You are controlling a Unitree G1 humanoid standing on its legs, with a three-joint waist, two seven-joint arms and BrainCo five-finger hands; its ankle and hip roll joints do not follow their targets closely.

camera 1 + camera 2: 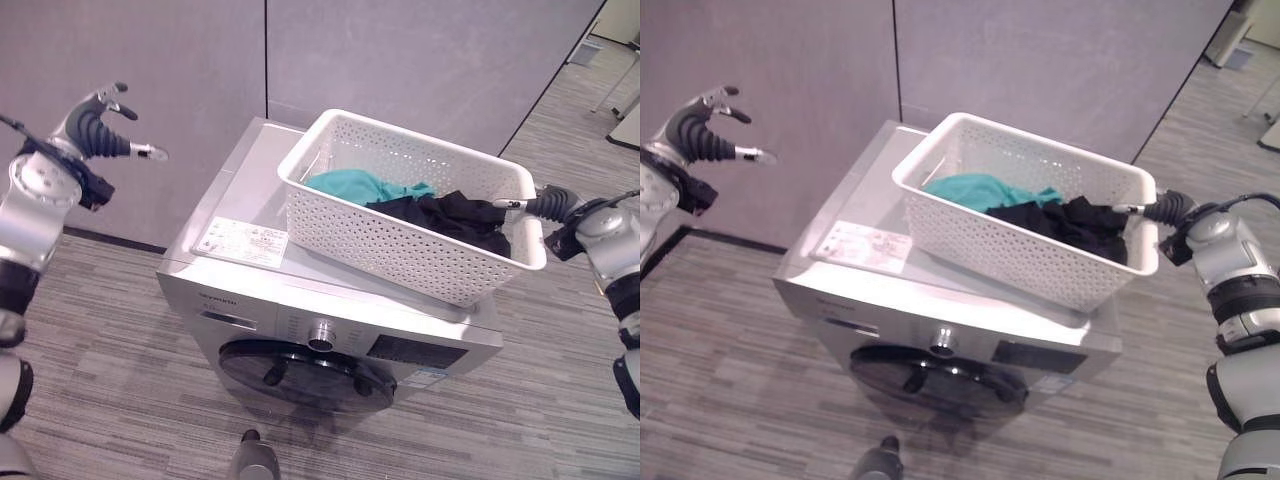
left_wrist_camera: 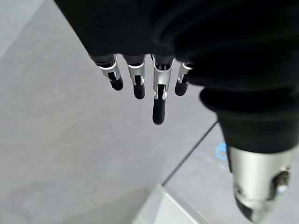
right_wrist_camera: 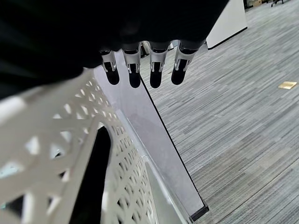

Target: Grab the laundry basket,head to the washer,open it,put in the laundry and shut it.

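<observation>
**Basket parked on the washer, both hands off it**

Left eye view: I see the laundry basket (image 1: 415, 205) sitting on the washer (image 1: 330, 300), skewed across its flat top toward the back right corner, one end overhanging the right edge. It is white perforated plastic with a rolled rim, and it carries a teal garment (image 1: 362, 186) and a black garment (image 1: 452, 218), both crumpled soft cloth. I judge it was set there to free both hands for the door. The washer's round dark door (image 1: 305, 372) faces me on the front, shut, with a metal knob (image 1: 321, 335) above it and a white label (image 1: 243, 241) near the top's left edge. My left hand (image 1: 100, 125) is raised well clear of the washer's left edge, against the grey wall panel (image 1: 150, 80).

Right eye view: my right hand (image 1: 1160, 208) sits just beside the basket's right end rim; I cannot tell whether it touches.

Left wrist view: the fingers (image 2: 159, 100) hang relaxed and released, grasping nothing, with the wall panel and a corner of the washer top beyond them.

Right wrist view: the fingers (image 3: 135, 72) point out straight, released, past the basket's lattice wall (image 3: 70, 154), above the striped grey carpet (image 3: 243, 121). Opening the door looks like the next step.
</observation>
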